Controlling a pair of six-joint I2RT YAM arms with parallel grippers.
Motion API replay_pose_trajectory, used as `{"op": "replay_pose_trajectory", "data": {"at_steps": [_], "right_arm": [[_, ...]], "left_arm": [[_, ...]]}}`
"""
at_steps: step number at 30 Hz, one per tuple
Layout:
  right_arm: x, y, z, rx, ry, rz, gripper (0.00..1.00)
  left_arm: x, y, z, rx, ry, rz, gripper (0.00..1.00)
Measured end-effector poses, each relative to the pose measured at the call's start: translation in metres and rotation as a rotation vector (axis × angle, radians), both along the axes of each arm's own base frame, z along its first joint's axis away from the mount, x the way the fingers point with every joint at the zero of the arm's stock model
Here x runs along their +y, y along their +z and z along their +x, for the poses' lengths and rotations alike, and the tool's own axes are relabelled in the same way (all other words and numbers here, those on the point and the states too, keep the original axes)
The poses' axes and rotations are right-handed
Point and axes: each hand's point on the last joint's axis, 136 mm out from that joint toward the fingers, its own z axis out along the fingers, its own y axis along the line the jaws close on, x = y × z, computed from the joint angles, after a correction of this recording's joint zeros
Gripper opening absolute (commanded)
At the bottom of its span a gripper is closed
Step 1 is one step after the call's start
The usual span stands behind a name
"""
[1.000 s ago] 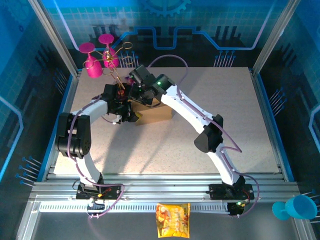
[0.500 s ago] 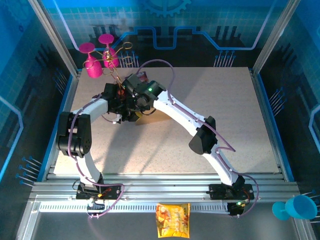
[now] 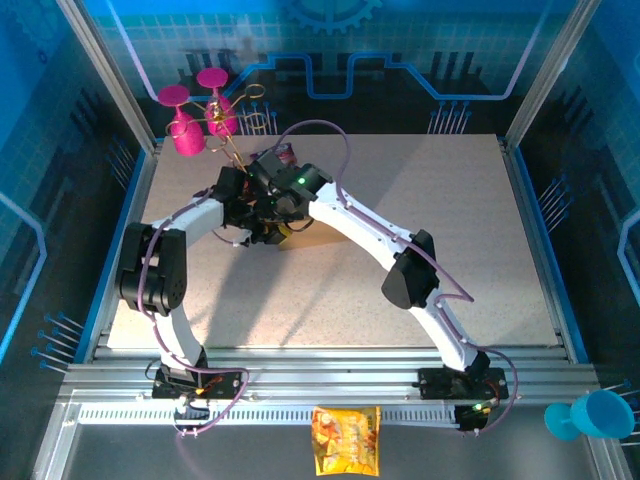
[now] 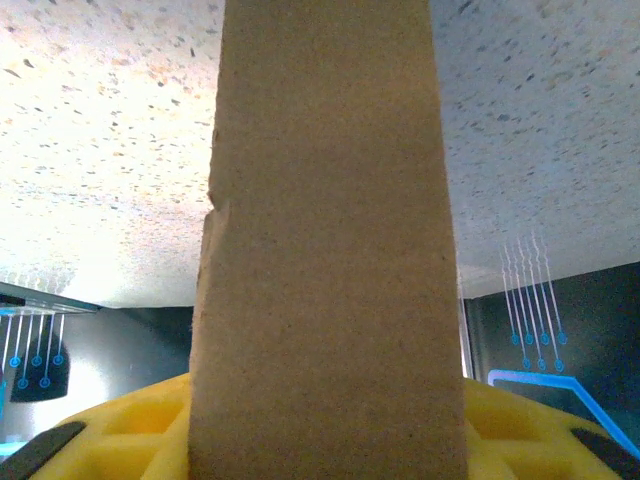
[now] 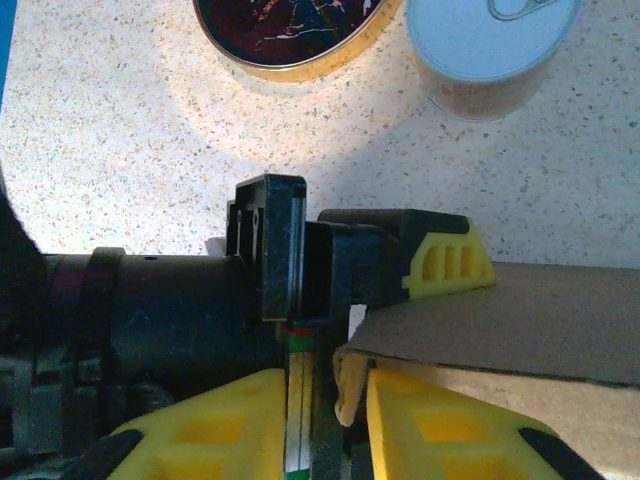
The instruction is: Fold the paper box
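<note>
The left gripper [image 4: 325,435] clamps a paper box [image 4: 325,200] panel; the right gripper [image 5: 325,420] is open around its edge alongside — opposed pulls could tear it.

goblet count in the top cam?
3. A pink goblet and a second pink goblet at the table's far-left corner; a blue goblet off the table, near right. Others may be hidden.

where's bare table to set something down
Free: the right half of the table, between the right arm and right rail; also the near strip along its front edge. Crowded: far left, where left end effector clamps the paper box, right end effector, round tin and can beside.
</note>
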Motion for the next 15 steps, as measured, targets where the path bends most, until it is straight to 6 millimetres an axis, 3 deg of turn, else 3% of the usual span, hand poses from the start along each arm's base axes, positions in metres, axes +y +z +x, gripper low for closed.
{"op": "replay_pose_trajectory", "data": {"at_steps": [7, 15], "right_arm": [[-0.016, 0.001, -0.003, -0.002, -0.002, -0.018, 0.18], [-0.03, -0.001, -0.001, -0.012, -0.02, -0.036, 0.13]], "left_arm": [[-0.016, 0.0, -0.002, -0.038, -0.038, 0.0, 0.0], [-0.019, 0.001, -0.002, -0.048, -0.046, 0.001, 0.0]]}}
